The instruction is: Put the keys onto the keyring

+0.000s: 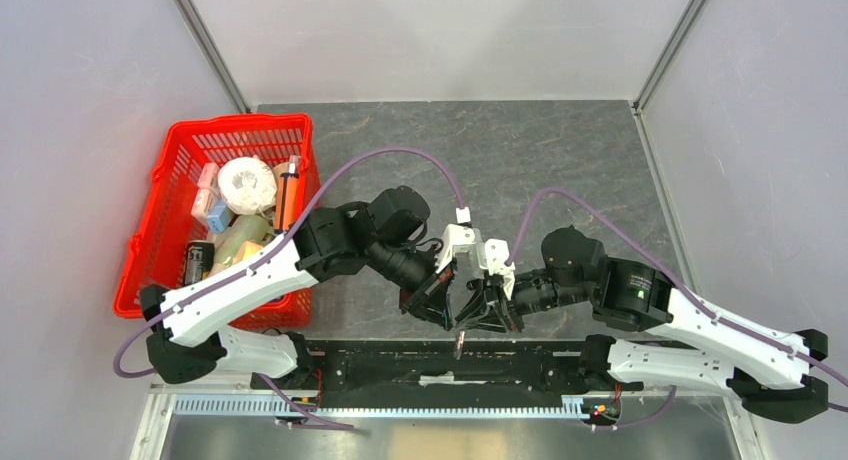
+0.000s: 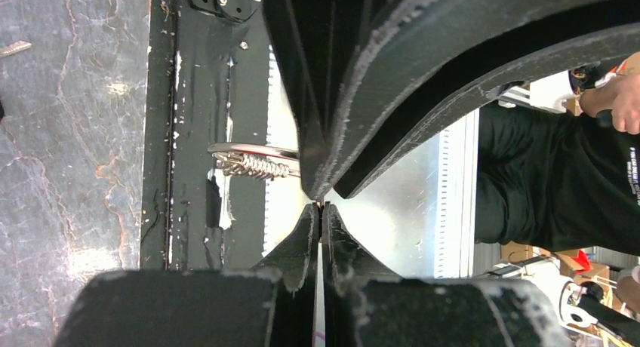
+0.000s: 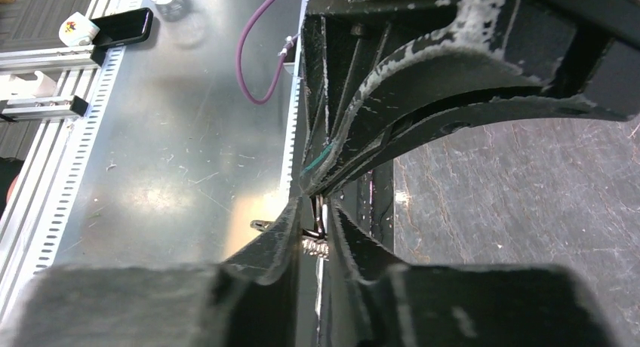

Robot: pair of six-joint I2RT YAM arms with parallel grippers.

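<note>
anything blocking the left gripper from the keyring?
Nothing visible. The keyring sticks out of the left gripper, which pinches it. The left gripper, fingers pressed together, sits tip to tip with the right one.

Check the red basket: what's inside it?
The red basket holds a white roll, a blue packet, an orange item and a black can. The left arm crosses its near right corner, hiding whatever lies beneath.

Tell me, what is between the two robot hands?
The keyring and a key, where the left gripper and right gripper meet; both wrist views show it.
</note>
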